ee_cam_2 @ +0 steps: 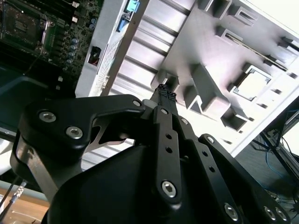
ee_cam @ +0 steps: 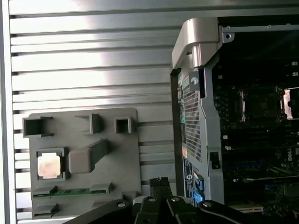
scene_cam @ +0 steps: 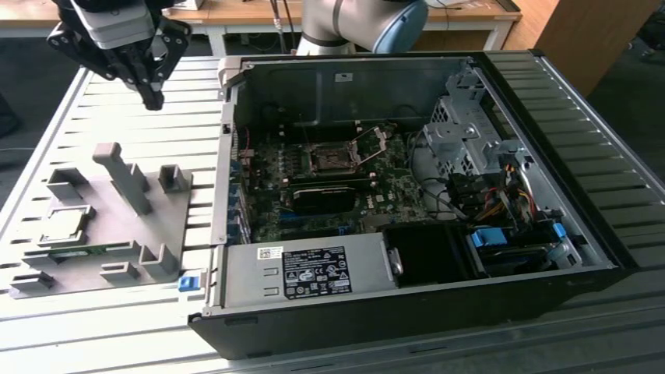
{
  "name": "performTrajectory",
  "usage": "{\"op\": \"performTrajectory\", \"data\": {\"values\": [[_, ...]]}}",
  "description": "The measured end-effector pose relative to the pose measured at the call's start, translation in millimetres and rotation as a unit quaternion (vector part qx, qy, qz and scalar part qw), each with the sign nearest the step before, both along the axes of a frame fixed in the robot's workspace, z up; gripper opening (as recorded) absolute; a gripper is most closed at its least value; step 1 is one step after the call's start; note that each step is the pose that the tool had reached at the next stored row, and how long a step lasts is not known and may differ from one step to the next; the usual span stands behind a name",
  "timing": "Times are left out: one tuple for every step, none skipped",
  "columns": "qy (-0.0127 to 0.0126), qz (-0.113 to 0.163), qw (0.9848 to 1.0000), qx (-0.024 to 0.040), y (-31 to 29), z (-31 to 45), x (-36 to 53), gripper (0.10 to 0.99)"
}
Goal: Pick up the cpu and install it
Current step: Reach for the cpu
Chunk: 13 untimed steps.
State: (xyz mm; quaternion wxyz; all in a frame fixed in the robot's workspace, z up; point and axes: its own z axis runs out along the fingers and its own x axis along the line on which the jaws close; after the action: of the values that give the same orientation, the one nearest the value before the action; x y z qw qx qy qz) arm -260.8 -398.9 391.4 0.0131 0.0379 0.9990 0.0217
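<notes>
Hand: black robot hand [scene_cam: 153, 100], fingertips together, empty, above the slatted metal desk [scene_cam: 135, 132].
Cpu: small silvery-grey square cpu [scene_cam: 62, 226] in grey holder plate [scene_cam: 114, 230], exterior view's left of open black computer case [scene_cam: 416, 312].

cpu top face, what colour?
The cpu top is pale silvery metal; clearest in the first wrist view.

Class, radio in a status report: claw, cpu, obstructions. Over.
Claw shut, empty, above the slatted table. Cpu in the grey holder plate, untouched. Nothing on top of it.
</notes>
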Motion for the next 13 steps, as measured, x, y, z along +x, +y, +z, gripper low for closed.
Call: {"op": "performTrajectory", "data": {"values": [[0.0,0.0,1.0,0.0,0.0,0.0,-0.8,0.106],[0.0,0.0,1.0,0.0,0.0,0.0,-1.7,0.106],[0.0,0.0,1.0,0.0,0.0,-0.1,-2.4,0.106],[0.0,0.0,1.0,0.0,0.0,-0.1,-3.2,0.106],[0.0,0.0,1.0,0.0,0.0,-0.1,-3.9,0.106],[0.0,0.0,1.0,0.0,0.0,-0.1,-4.6,0.106],[0.0,0.0,1.0,0.0,0.0,-0.2,-5.4,0.106],[0.0,0.0,1.0,0.0,0.0,-0.2,-6.4,0.106],[0.0,0.0,1.0,0.0,0.0,-0.3,-7.4,0.106],[0.0,0.0,1.0,0.0,0.0,-0.4,-8.4,0.106],[0.0,0.0,1.0,0.0,0.0,-0.4,-9.3,0.106],[0.0,0.0,1.0,0.0,0.0,-0.5,-10.3,0.106],[0.0,0.0,1.0,0.0,0.0,-0.6,-11.3,0.106]]}}
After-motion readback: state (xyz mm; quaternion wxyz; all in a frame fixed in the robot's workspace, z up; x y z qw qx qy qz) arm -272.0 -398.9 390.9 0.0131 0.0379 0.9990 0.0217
